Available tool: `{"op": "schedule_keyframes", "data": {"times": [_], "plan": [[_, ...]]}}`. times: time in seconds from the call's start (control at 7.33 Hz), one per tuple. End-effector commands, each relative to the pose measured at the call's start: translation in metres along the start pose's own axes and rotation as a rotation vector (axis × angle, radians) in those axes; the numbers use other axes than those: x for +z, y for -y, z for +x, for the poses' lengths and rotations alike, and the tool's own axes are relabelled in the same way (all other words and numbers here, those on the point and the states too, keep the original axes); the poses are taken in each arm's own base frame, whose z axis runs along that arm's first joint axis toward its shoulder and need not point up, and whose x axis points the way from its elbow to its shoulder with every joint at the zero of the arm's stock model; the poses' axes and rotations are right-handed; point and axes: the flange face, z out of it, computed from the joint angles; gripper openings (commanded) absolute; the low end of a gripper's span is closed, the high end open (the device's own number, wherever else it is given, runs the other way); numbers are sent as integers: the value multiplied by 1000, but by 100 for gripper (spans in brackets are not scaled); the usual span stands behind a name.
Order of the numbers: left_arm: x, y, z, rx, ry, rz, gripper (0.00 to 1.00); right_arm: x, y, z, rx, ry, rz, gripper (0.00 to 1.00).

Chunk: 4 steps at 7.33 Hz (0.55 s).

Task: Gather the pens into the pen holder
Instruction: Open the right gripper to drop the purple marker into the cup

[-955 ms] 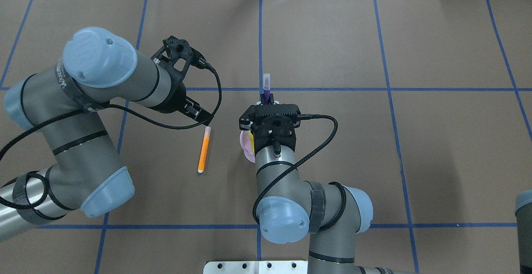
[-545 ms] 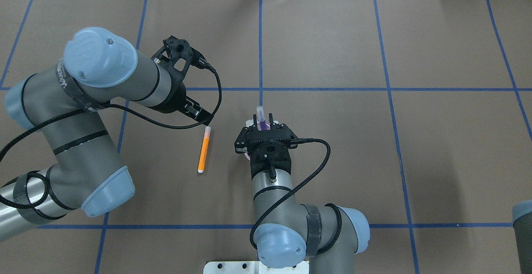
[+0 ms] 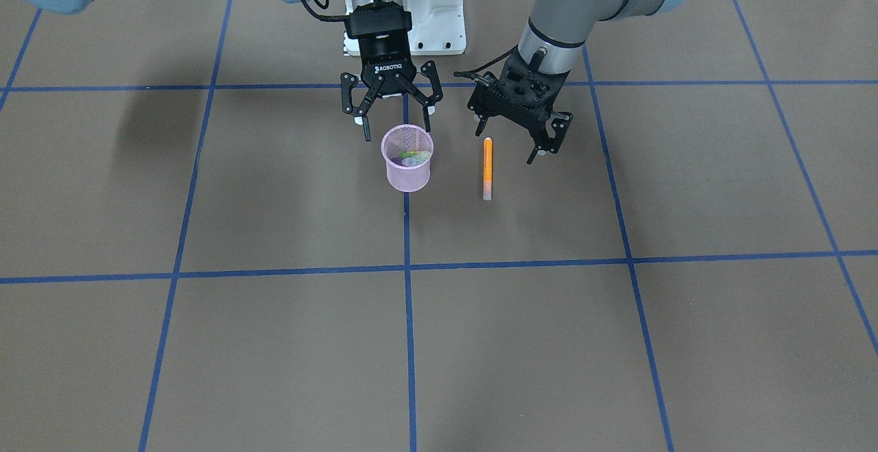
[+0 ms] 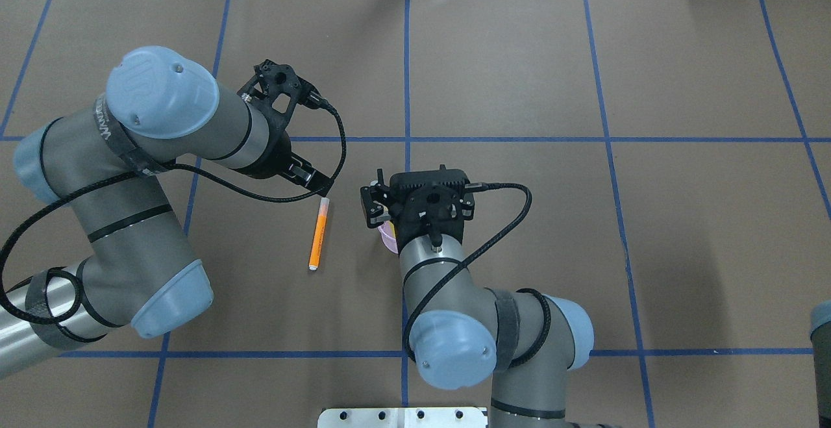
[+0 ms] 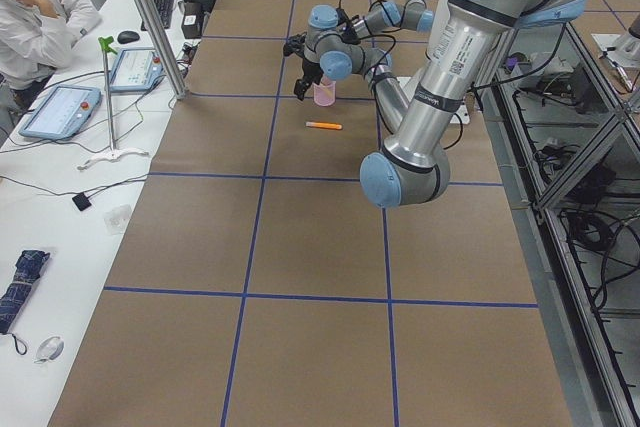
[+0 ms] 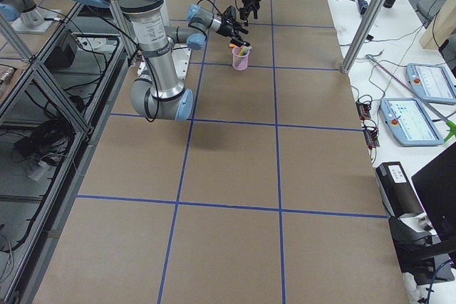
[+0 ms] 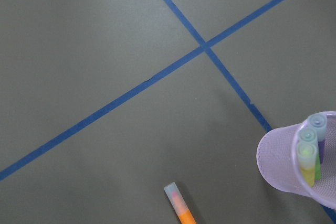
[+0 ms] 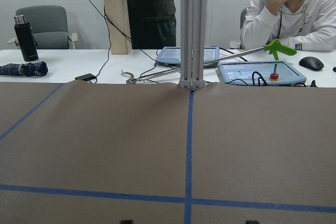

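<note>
Right gripper (image 3: 396, 129), spread wide, is hovering over pen holder (image 3: 407, 176); left gripper (image 3: 506, 145), spread, is hanging over orange pen (image 3: 487, 167).

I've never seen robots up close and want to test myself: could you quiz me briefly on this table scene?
1. True or false: the orange pen lies inside the pink cup.
2. Fill in: the left claw, near the orange pen, is ____ (open or shut).
3. Which hangs above the cup? A) the left claw B) the right claw C) a person's hand
Key: 1 false, it lies on the table; 2 open; 3 B.
</note>
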Motion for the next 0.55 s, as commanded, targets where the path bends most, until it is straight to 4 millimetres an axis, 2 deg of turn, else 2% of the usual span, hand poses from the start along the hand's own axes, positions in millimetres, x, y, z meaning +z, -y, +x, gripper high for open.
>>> {"op": "schedule_keyframes", "data": {"times": [0.0,0.14,0.41], "plan": [[16,-5,-6,-162,20,-26,100,44,59,50,58,21,-223,99],[22,-4,-8,-212,42,-23,100,68,94,91,94,-4,-380,99],[58,-17,-2,-344,106,-35,100,93,168,162,127,-69,-562,99]]}}
